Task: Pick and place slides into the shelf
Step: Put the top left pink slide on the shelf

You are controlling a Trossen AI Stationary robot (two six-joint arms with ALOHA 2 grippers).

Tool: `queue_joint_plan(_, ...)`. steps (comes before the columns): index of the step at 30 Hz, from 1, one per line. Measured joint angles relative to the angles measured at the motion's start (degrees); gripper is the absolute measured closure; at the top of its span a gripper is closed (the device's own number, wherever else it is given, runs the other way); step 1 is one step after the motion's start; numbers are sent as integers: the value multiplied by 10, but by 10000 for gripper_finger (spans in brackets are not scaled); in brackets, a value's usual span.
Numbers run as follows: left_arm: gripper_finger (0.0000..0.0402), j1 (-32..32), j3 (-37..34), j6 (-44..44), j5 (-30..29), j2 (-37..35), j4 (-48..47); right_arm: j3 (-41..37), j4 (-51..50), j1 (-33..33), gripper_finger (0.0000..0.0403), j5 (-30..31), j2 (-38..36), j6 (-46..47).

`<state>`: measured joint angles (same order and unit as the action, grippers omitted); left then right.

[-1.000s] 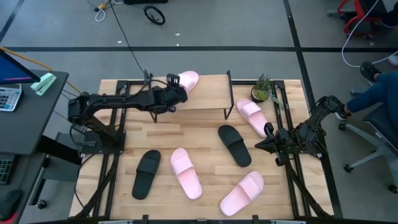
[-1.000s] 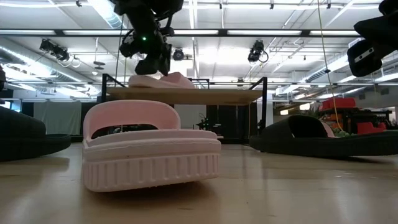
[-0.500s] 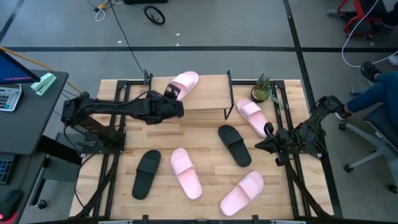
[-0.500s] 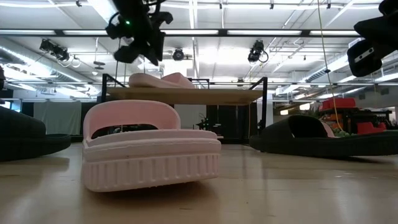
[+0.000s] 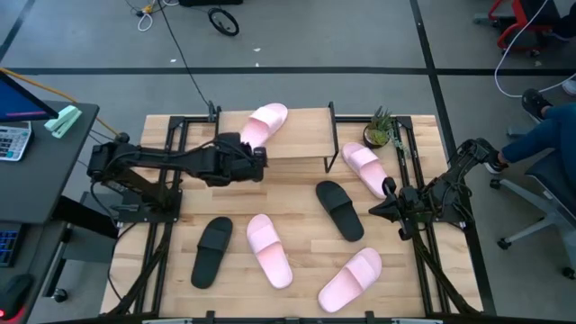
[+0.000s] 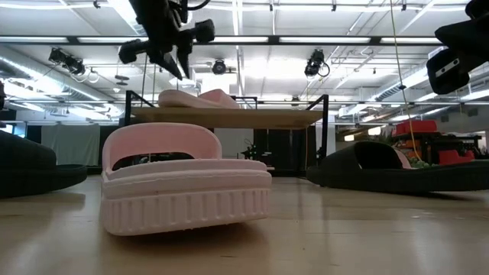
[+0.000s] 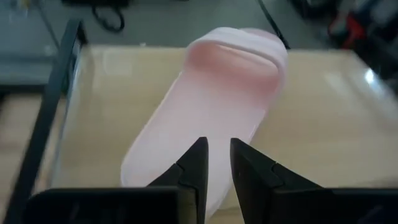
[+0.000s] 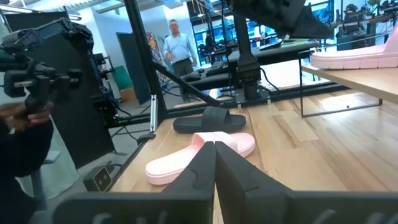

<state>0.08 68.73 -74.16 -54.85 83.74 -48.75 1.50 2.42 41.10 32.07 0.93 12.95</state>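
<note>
High view — pink slide (image 5: 266,121) on shelf (image 5: 301,135), just beyond empty left tool (image 5: 258,165)

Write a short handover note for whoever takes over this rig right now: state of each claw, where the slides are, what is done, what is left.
Left claw: holds nothing, fingers nearly together, at the shelf's front left edge.
Right claw: shut, empty, waiting at the table's right side.
Done: one pink slide lies on the shelf top, at its left end.
Left: five slides on the table. Pink by the plant, black mid-right, pink centre, black front left, pink front right.
</note>
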Motion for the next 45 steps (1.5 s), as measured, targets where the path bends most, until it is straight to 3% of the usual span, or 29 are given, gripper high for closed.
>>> queue_joint_plan(9, 316, 1, 0, 231, 0, 1, 8, 0, 0, 0, 389, 0, 0, 0)
queue_joint_plan(16, 310, 11, 0, 290, 0, 1, 58, 0, 0, 0, 389, 0, 0, 0)
queue_joint_plan(26, 318, 21, 0, 568, -5, 3, 66, 0, 0, -1, 389, 0, 0, -28)
queue_joint_plan(32, 310, 21, 0, 707, -86, 3, 68, -1, 12, -1, 389, 0, 0, -60)
queue_joint_plan(37, 302, 23, 0, 684, -124, 3, 91, -1, 87, -1, 389, 4, 0, -78)
queue_joint_plan(45, 300, 4, 0, 512, -124, 3, 100, -1, 145, -6, 389, 9, 0, -295)
